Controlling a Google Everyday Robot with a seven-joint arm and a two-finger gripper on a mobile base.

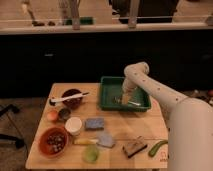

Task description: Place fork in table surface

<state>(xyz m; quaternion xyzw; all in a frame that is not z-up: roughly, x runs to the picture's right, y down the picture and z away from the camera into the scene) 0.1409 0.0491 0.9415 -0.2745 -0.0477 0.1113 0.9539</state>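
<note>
The gripper [125, 98] points straight down inside the green tray [107, 86], low over the tray floor; whether it is open or closed cannot be told. Just beside its tip, towards the tray's front right, lies the fork [132, 103], a thin silver glint on the green floor. Whether the gripper touches it is unclear.

Above the gripper the white arm [159, 92] climbs to a bent elbow over the tray's far right corner, then slopes down and right, past the table's right edge, to the robot's wide body.

The tray sits at the far right of the table surface [142, 127]. Near the far left corner a white-handled utensil [70, 97] lies across a dark bowl [75, 101]. A blue sponge [94, 123] rests mid-table.
</note>
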